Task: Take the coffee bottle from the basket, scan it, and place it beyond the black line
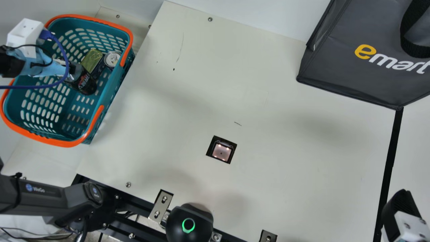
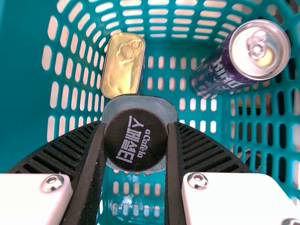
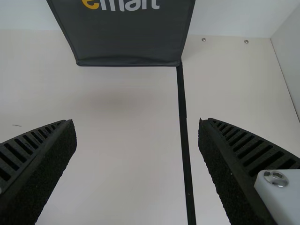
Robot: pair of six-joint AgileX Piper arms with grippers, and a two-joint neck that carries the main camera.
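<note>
1. Fingers of the left gripper (image 1: 67, 70) are clenched on the coffee bottle (image 1: 88, 84) — one ribbed pad against each side of it, just around the dark cap (image 2: 136, 140) in the left wrist view.
2. The bottle is inside the teal basket (image 1: 117, 92), leaning in the main view, its cap end toward the gripper. Whether its base touches the basket floor, I cannot tell.
3. That orange-rimmed basket sits just beside the left edge of the bench (image 1: 285, 168), toward the far corner. Near the bottle, by the basket's far side, are a gold-topped tin (image 1: 92, 60) and a dark purple drink can (image 1: 112, 59).
4. Right gripper (image 1: 399, 208): over the bench near its right near corner, fingers released and wide apart, nothing between them.
5. The lit scanner window (image 1: 221, 152) is set into the bench, closer to the near edge than the far one.
6. A black line (image 1: 389, 164) runs from the near edge to the corner of a dark grey bag (image 1: 349, 74) at the far right corner — the bottle is well apart from it, on the basket side.
</note>
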